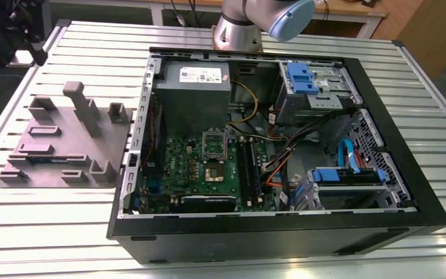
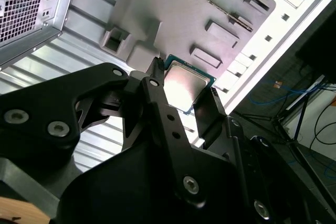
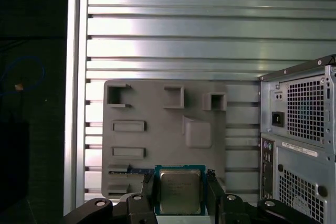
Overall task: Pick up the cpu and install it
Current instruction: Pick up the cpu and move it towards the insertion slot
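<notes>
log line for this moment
end effector: shut on cpu | cpu: held above grey tray | install: not yet done

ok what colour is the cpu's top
The cpu top is silvery-grey with a thin teal-green rim; clearest in the first wrist view.

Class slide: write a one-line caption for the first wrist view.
The gripper holds the cpu above the grey moulded tray on the slatted table.

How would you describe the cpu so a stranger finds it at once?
Start at the grey moulded tray on the table. In the first wrist view, the black hand before it grips the cpu: a flat silvery square, green-rimmed, unlike the tray's dull blocks.
</notes>
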Available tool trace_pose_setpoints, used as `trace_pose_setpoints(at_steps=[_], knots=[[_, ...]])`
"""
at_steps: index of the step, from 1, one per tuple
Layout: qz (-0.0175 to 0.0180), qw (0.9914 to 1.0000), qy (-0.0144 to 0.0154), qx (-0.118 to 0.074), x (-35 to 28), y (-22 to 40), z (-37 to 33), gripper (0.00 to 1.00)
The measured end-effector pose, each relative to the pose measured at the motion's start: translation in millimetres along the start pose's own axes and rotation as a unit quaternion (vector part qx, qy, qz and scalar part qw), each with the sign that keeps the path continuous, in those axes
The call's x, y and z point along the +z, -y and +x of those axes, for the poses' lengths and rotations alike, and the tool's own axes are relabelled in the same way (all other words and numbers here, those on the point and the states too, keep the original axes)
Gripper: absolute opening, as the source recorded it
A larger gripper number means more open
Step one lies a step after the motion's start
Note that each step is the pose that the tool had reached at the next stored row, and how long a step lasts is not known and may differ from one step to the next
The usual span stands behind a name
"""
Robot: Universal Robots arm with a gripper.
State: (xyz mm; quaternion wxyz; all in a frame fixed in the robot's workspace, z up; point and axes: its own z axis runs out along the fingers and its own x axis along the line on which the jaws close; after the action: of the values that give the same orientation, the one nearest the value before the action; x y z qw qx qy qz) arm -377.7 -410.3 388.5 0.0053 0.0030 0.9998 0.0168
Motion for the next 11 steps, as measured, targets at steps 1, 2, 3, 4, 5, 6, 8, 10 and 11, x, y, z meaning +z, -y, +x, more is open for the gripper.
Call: trace_pose_setpoints(at_steps=[1,2,3,4,5,6,8,10,11], knots=[[0.0000,1.00000,0.0000,0.000,0.0,0.0,-0.3,0.47],[0.0000,1.00000,0.0000,0.000,0.0,0.0,-0.7,0.47],[0.0000,1.00000,0.0000,0.000,0.0,0.0,-1.0,0.47],[0.0000,1.00000,0.0000,0.000,0.1,0.0,-1.3,0.47],[0.0000,1.00000,0.0000,0.000,0.0,0.0,-1.6,0.47],[0.0000,1.00000,0.0000,0.000,0.0,0.0,-1.9,0.47],[0.0000,1.00000,0.0000,0.000,0.0,0.0,-2.5,0.47],[0.0000,1.00000,0.0000,0.000,0.1,0.0,-3.1,0.47],[0.0000,1.00000,0.0001,0.000,0.1,0.0,-3.3,0.47]])
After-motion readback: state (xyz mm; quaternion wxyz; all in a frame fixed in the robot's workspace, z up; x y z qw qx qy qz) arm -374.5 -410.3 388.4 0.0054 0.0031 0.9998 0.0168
